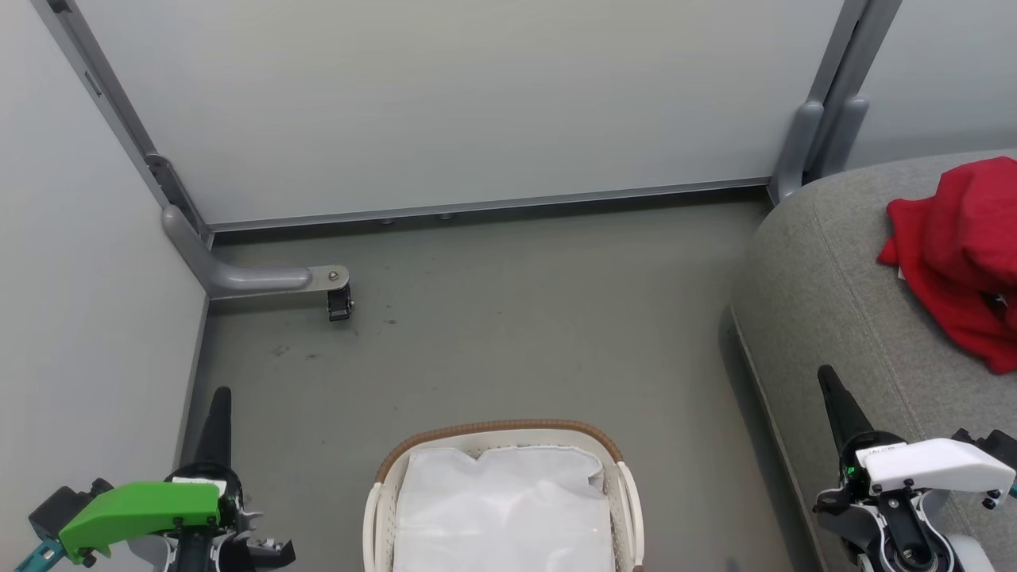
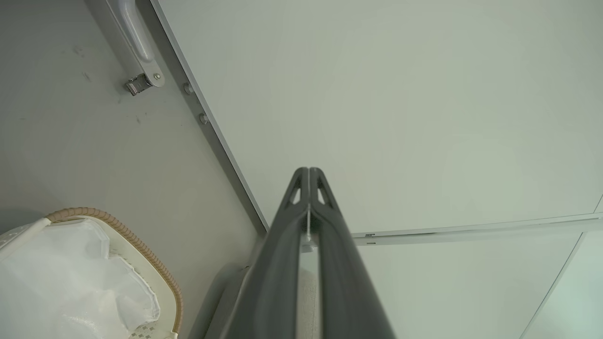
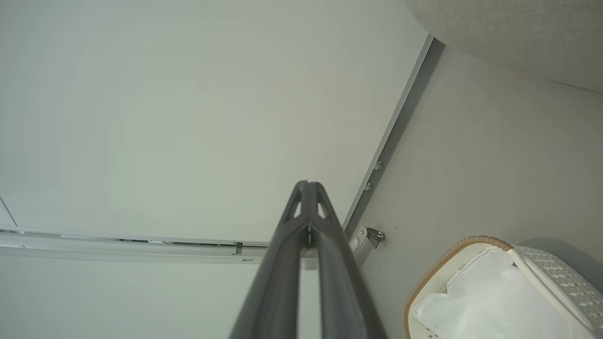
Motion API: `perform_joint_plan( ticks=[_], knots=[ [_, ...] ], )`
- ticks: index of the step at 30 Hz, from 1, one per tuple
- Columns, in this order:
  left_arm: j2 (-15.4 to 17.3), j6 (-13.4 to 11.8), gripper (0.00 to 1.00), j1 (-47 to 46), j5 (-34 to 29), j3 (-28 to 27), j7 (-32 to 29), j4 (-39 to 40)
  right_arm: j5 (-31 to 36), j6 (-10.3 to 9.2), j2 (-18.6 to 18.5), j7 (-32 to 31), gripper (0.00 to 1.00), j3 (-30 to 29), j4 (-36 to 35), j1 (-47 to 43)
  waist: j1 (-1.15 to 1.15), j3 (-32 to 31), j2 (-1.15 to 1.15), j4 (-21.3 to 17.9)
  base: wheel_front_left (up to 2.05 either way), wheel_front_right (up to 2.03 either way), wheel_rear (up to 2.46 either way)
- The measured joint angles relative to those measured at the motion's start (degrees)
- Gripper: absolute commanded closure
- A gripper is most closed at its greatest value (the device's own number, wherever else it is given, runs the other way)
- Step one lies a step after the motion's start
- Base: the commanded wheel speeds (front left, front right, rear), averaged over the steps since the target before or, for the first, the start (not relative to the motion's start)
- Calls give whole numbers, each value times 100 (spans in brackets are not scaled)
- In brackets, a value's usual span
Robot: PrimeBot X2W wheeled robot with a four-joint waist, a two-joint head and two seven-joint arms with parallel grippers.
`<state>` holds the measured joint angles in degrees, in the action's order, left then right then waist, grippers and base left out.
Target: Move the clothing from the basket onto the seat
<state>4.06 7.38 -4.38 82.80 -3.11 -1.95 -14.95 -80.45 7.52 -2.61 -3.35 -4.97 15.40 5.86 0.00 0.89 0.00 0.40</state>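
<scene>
Clothing [image 1: 965,254]: red heap on seat [image 1: 826,302], right edge of frame.
Basket [image 1: 500,433]: lower centre, white liner [image 1: 500,508] showing inside.
Left gripper [image 2: 308,175], right gripper [image 3: 307,184]: both pressed together, holding nothing.
Risk: a further reach could snag the white liner and drag it out.

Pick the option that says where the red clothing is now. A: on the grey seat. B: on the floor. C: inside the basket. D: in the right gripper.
A: the red clothing lies heaped on the grey seat, and the basket shows its white liner with no red in it.
</scene>
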Motion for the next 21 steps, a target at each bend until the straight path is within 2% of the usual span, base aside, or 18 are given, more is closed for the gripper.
perform_joint_plan(
  ticks=[21],
  knots=[
    [-3, 0, 100, -97, 773, -129, -243, 66, -859, -2, -5, -227, 100, -113, -96, 7, 0, -51, 0, -28, 0, 0, 0]
  ],
)
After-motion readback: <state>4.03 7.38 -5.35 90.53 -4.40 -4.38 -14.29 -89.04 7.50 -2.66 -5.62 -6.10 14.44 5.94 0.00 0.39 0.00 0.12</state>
